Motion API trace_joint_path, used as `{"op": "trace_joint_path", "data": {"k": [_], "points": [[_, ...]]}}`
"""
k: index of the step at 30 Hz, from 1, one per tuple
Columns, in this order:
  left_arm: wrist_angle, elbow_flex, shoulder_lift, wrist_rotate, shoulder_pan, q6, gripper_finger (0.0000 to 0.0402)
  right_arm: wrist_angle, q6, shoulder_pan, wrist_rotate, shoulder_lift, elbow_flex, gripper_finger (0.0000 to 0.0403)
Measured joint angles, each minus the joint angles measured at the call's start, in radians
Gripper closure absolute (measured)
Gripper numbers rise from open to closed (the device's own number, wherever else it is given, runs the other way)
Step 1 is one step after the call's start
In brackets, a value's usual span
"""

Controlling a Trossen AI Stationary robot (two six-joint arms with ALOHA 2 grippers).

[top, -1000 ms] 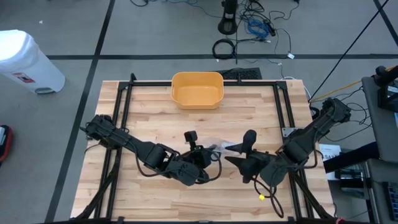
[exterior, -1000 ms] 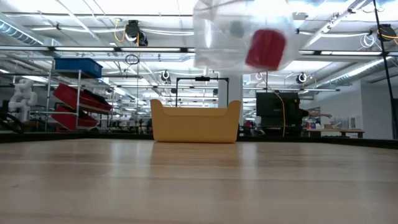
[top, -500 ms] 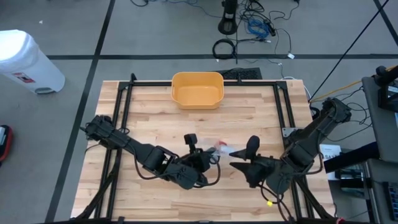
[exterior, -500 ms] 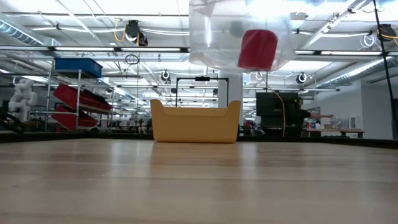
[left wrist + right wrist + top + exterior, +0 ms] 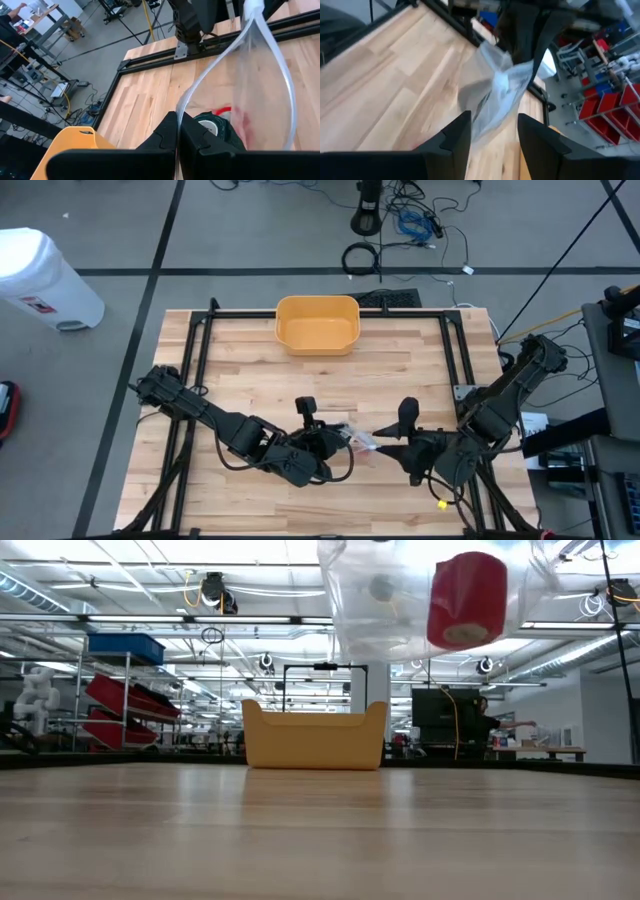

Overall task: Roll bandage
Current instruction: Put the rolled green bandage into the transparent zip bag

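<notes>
Low view showed the red bandage roll [image 5: 466, 598] inside the clear plastic bag [image 5: 400, 600], hanging above the table [image 5: 240, 380]. Left gripper [image 5: 330, 442] pinched the bag's edge shut; right gripper [image 5: 492, 135] stood open just beside it. Against 1 second earlier, the roll sat further right. Yellow bin [image 5: 317, 324] stayed well apart at the far edge.
</notes>
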Motion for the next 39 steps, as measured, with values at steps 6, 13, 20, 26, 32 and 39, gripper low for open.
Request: {"op": "trace_joint_path", "data": {"k": [6,13,20,26,32,39], "points": [[0.0,0.0,0.0,0.0,0.0,0.0,0.0398,0.07,-0.045,-0.029,-0.037,-0.001,0.0,0.0293],[0.003,0.0,0.0,0.001,0.0,0.0,0.0398,0.054,-0.087,-0.051,-0.135,-0.001,0.0,0.0389],[0.002,0.0,-0.002,0.112,-0.008,0.0,0.0372,0.054,-0.089,-0.05,-0.135,-0.001,0.0,0.0401],[0.006,0.0,-0.002,0.112,-0.023,0.0,0.0264,0.054,-0.084,-0.05,-0.13,-0.001,0.0,0.0402],[0.03,0.0,-0.002,0.008,-0.026,0.003,0.0178,0.047,-0.073,-0.05,-0.13,-0.001,0.0,0.0403],[0.205,0.0,-0.002,0.011,-0.037,0.094,0.0152,0.039,-0.069,-0.051,-0.13,-0.001,0.0,0.0403]]}}
